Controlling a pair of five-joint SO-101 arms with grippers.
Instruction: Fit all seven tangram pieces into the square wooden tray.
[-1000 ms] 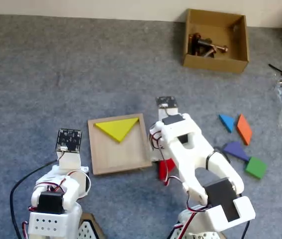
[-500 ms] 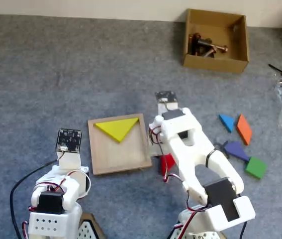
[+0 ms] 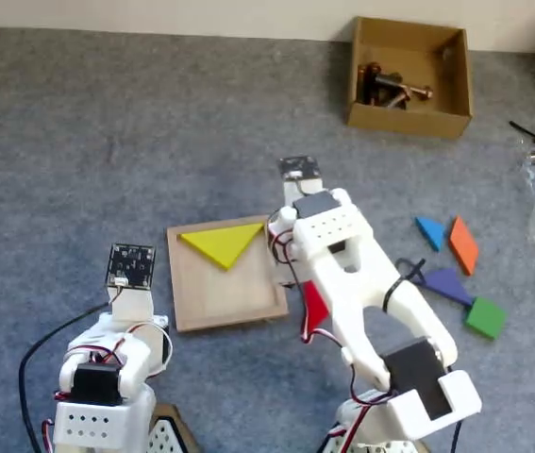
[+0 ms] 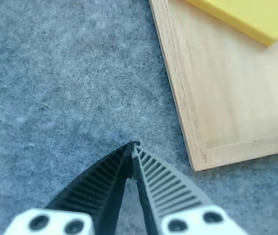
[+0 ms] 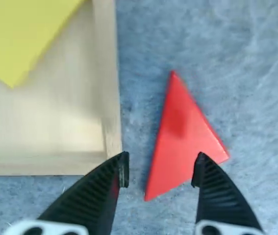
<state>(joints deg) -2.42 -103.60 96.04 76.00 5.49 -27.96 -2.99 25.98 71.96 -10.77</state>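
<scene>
High view: a square wooden tray (image 3: pixel 225 294) lies on the grey carpeted table (image 3: pixel 107 142) left of the frame's centre. A large yellow triangle (image 3: pixel 222 243) sits flat inside it against the upper wall, its point toward the tray's middle. Just right of the tray's lower right corner, a large red triangle (image 3: pixel 314 307) lies on the table, partly covered by the right arm (image 3: pixel 361 283), which stretches from the lower right of the frame up to the tray's right side. Right of centre, well apart from the tray, four pieces lie loose: a small blue triangle (image 3: pixel 428 231), an orange parallelogram (image 3: pixel 463 244) just beside it, a purple triangle (image 3: pixel 448 282) below them and a green square (image 3: pixel 485 317) next to that. The left arm (image 3: pixel 116 359) stands in the lower left, below the tray's left edge. An open cardboard box (image 3: pixel 409 75) holding metal parts sits at the upper right.

Left wrist view: the left gripper (image 4: pixel 131 147) has its ribbed fingers pressed together, holding nothing, above the grey table near a corner of the tray (image 4: pixel 227 98). An edge of the yellow triangle (image 4: pixel 246 14) shows inside the tray.

Right wrist view: the right gripper (image 5: pixel 161 171) is spread wide. One fingertip is just beside the tray's outer corner (image 5: pixel 110 98), the other at the red triangle's (image 5: pixel 183 132) far edge, so the piece's near end lies between them. Whether either finger touches it cannot be told. A strip of table separates the red piece from the tray, and the yellow triangle (image 5: pixel 21 29) lies inside.
</scene>
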